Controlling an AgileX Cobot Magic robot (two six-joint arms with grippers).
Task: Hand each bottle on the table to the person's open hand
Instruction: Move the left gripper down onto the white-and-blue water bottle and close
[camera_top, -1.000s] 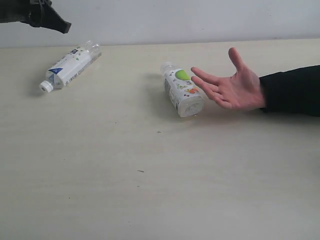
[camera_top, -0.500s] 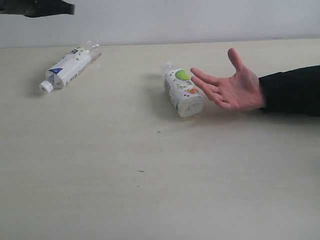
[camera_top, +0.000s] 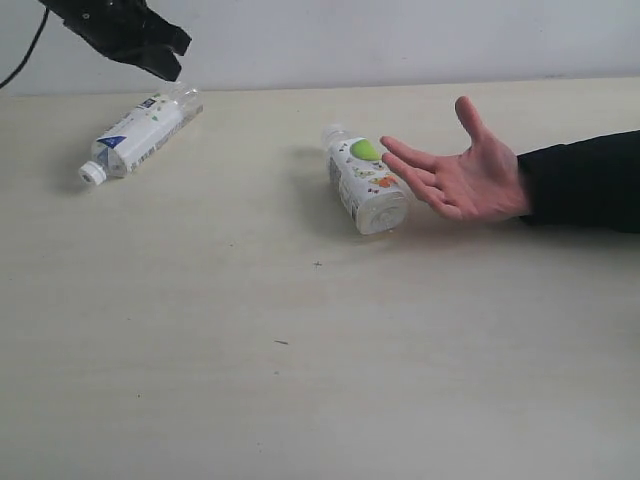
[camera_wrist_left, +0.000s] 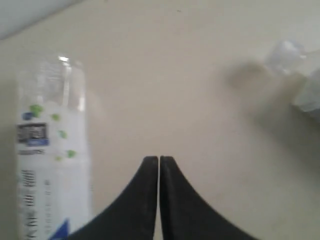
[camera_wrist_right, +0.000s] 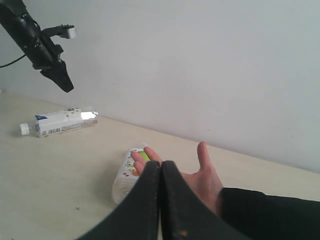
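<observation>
A clear bottle with a white-blue label (camera_top: 140, 135) (camera_wrist_left: 50, 150) (camera_wrist_right: 62, 121) lies on its side at the far left of the table (camera_top: 300, 350). A small white bottle with green fruit (camera_top: 365, 180) (camera_wrist_right: 127, 170) lies in the middle, its base next to the fingertips of the person's open hand (camera_top: 465, 175) (camera_wrist_right: 200, 177). My left gripper (camera_top: 165, 60) (camera_wrist_left: 159, 159) (camera_wrist_right: 65, 82) hangs shut in the air just above the base end of the white-blue bottle, holding nothing. My right gripper (camera_wrist_right: 161, 164) is shut and empty, out of the exterior view.
The person's arm in a black sleeve (camera_top: 585, 180) reaches in from the right edge. A pale wall (camera_top: 400, 40) runs behind the table's far edge. A blurred clear bottle top (camera_wrist_left: 285, 52) shows at the rim of the left wrist view.
My left gripper has come down and to the right from the top left corner, toward the white-blue bottle. Bottles and hand have not moved.
</observation>
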